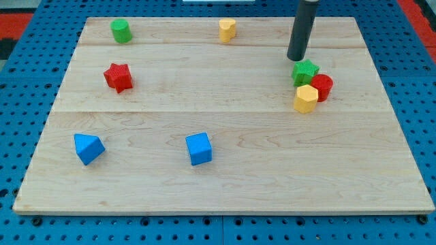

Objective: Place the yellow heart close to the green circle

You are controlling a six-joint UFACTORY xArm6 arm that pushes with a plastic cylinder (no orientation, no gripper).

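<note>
Nothing is done yet: the small yellow heart-shaped block [227, 30] is sitting at the far edge of the pale wooden board [225, 184], well right of the green round block [121, 30], while my tip [297, 58], a gripperless bare rod, is hovering far right beside a green star-shaped block [305, 71].

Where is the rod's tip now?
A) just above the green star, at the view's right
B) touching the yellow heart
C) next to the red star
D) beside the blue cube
A: my tip sits just above the green star in the view, far from the yellow heart.
</note>
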